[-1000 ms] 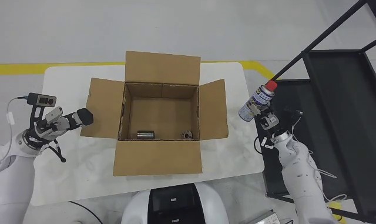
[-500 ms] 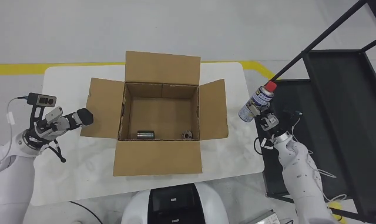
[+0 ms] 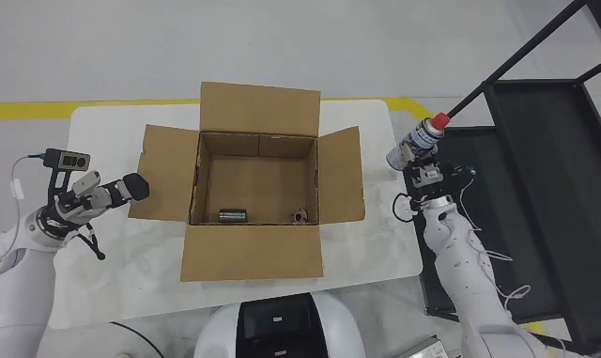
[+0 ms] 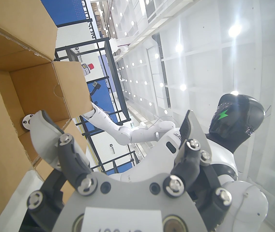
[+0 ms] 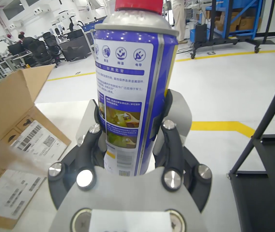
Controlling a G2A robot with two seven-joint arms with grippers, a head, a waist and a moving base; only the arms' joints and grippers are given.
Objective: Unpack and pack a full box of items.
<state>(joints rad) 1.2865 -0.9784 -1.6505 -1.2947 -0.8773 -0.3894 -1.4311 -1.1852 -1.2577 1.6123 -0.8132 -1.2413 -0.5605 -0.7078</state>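
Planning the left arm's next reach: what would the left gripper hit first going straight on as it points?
Nothing close: the left gripper points somewhat above level and would pass over the left flap and the cardboard box.

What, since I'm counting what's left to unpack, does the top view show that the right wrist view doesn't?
The top view adds the floor of the cardboard box, with a metal cylinder and a round metal part lying on it, and the left gripper, open, left of the box. The right wrist view adds the icons and pictures printed on the spray can and paper labels on a box flap. Both show the box, the red-capped can held in the right gripper, the white table and the black rack.
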